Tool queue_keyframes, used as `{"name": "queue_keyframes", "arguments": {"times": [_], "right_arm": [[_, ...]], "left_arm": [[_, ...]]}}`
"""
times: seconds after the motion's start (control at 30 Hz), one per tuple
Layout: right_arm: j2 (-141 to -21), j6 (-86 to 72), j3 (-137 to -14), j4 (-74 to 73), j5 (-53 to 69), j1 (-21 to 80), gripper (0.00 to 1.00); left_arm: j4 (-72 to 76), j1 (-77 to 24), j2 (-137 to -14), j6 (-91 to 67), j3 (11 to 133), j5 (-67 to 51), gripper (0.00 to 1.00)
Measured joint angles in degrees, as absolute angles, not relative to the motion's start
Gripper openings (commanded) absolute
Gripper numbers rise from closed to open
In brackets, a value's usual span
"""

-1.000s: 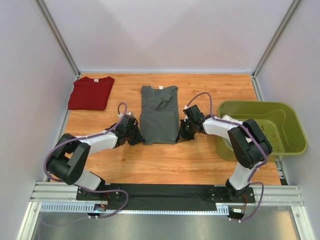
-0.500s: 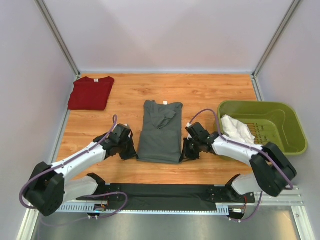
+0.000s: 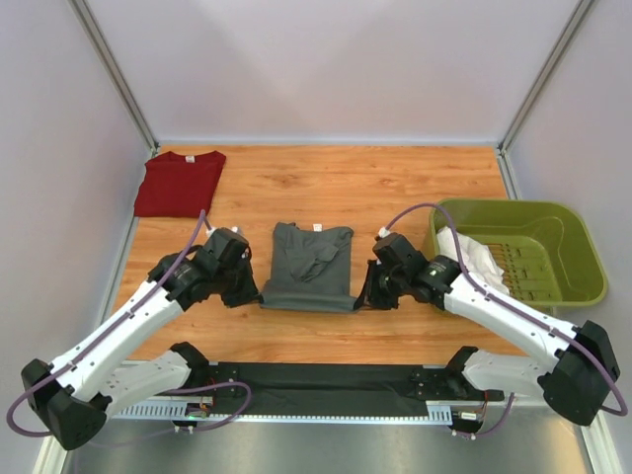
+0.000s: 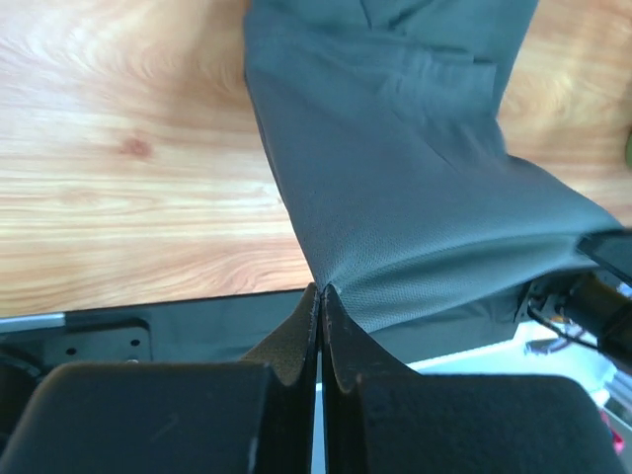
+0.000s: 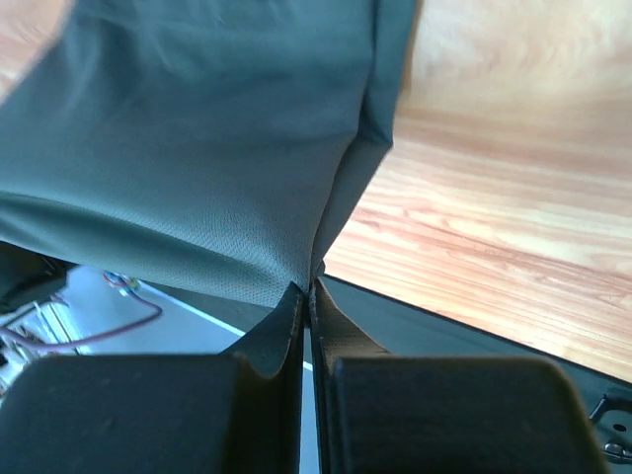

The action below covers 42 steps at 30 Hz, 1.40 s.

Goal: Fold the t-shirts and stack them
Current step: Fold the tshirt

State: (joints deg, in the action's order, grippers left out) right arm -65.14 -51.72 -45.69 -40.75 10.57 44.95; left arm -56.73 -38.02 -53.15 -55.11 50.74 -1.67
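Note:
The dark grey t-shirt (image 3: 308, 267) hangs stretched between my two grippers above the table's near middle, its white neck label at the far end. My left gripper (image 3: 254, 296) is shut on the shirt's near left corner (image 4: 326, 286). My right gripper (image 3: 361, 299) is shut on the near right corner (image 5: 308, 281). In both wrist views the grey cloth (image 4: 415, 197) (image 5: 197, 148) fans out from the pinched jaw tips, lifted off the wood. The dark red t-shirt (image 3: 180, 184) lies folded at the far left of the table.
An olive-green plastic basket (image 3: 583, 267) stands at the right with a white cloth (image 3: 469, 255) inside. The black base strip (image 3: 326, 380) runs along the near edge. Grey walls close in the left, right and back.
Both grippers have pulled the grey t-shirt's near edge toward the arm bases and lifted it. The shirt looks shorter, and both arms have stretched out lower and wider.

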Motion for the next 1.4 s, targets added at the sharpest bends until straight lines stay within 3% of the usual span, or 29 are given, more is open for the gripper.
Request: {"name": "queue_keyframes", "arguments": {"times": [0.2, 0.57, 1.4], "right_arm": [[-68.1, -51.1, -55.4, -45.9, 3.7, 44.6, 0.00], [-80.0, -47.0, -65.6, -46.4, -0.7, 41.5, 0.00], [-95.6, -40.9, -74.6, -43.6, -1.1, 35.2, 0.00]], "left_arm": [[-58.7, -36.0, -60.4, -52.9, 59.1, 2.6, 0.00], [-53.4, -28.2, -67.0, -48.4, 61.2, 2.7, 0.00], [-44.3, -22.6, -78.8, -44.4, 64.0, 2.0, 0.00]]}}
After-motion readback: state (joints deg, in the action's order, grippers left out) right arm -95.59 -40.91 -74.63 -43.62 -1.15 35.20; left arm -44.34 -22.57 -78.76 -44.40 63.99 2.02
